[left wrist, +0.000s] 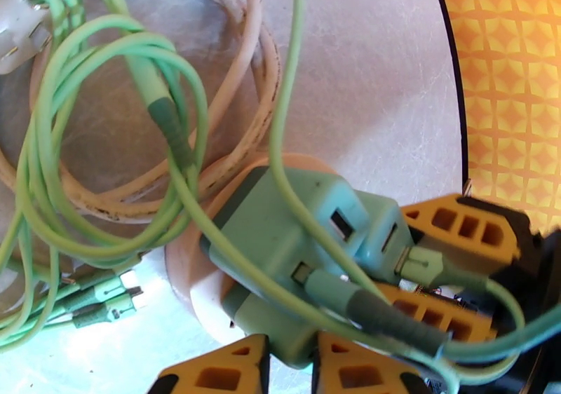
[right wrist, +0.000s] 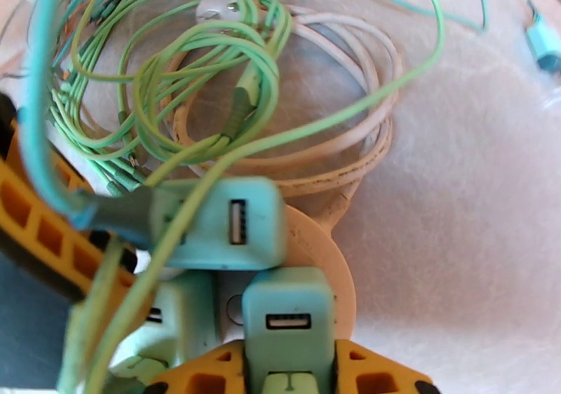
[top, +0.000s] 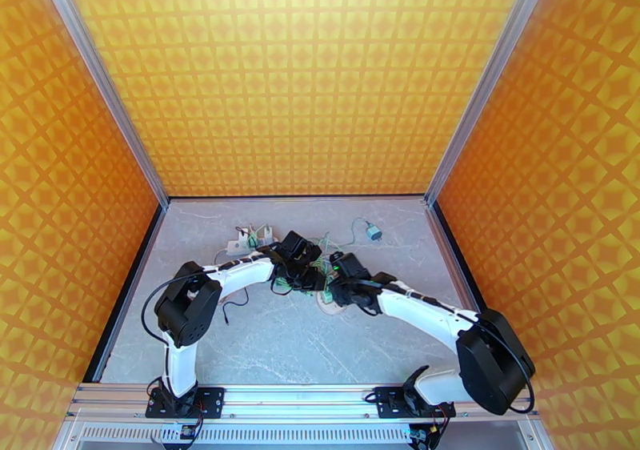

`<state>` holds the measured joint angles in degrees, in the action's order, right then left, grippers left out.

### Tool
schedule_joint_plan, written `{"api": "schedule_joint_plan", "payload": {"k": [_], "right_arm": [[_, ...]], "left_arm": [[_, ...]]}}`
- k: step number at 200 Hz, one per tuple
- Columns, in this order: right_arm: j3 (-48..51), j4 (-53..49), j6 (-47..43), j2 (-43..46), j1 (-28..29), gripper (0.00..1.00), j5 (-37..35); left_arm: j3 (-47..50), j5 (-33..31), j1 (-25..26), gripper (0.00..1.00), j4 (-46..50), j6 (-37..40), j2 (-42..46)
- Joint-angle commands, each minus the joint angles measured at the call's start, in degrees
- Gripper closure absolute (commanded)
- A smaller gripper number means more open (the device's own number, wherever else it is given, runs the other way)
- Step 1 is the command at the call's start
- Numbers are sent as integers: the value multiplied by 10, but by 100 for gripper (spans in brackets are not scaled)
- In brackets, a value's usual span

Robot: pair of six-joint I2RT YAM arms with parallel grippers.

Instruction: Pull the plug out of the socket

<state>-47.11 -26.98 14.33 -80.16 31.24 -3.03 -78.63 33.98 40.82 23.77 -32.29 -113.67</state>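
Right gripper (right wrist: pixel 287 362): in the right wrist view both yellow fingers (right wrist: pixel 375 373) stand at the bottom edge of the frame. They are parted only by the width of a small green plug (right wrist: pixel 287 304) and close against its two sides. The plug fills the gap between them, with its USB port facing the camera.

Plug location: it is seated on the round beige socket (right wrist: pixel 335 276) at lower centre of that frame. It sits directly below a larger green adapter (right wrist: pixel 217 223) on the same socket, and the two look to be touching.

Left gripper (left wrist: pixel 291 362): in the left wrist view its two fingers sit close together at the bottom edge, with the end of another green adapter at the narrow gap between the tips. The frame cuts off the contact, so I cannot tell whether they pinch it or merely rest against it.

Surroundings: a tangle of green cables (right wrist: pixel 175 108) and a coiled white cable (right wrist: pixel 350 150) occupy the upper half of the right wrist view, and one green lead crosses over the adapter. A small loose connector (right wrist: pixel 543 41) lies apart at upper right. In the top view both arms meet over the socket at the centre of the table (top: pixel 280 339).
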Motion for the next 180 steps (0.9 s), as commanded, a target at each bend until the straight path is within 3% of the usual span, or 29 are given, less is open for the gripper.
{"api": "schedule_joint_plan", "payload": {"k": [1, 44, 109, 149, 180], "right_arm": [[-2, 75, 32, 41, -22, 94, 72], [-17, 54, 11, 36, -14, 93, 65], [-45, 17, -39, -13, 111, 93, -71], [-35, 31, -24, 4, 104, 93, -80], [-18, 43, 0, 34, 48, 93, -21]], "left_arm": [[42, -84, 16, 80, 97, 13, -73], [38, -86, 19, 80, 101, 14, -76], [22, -87, 23, 81, 118, 18, -93], [17, -94, 25, 81, 132, 23, -100], [17, -95, 26, 81, 135, 23, -108]]}}
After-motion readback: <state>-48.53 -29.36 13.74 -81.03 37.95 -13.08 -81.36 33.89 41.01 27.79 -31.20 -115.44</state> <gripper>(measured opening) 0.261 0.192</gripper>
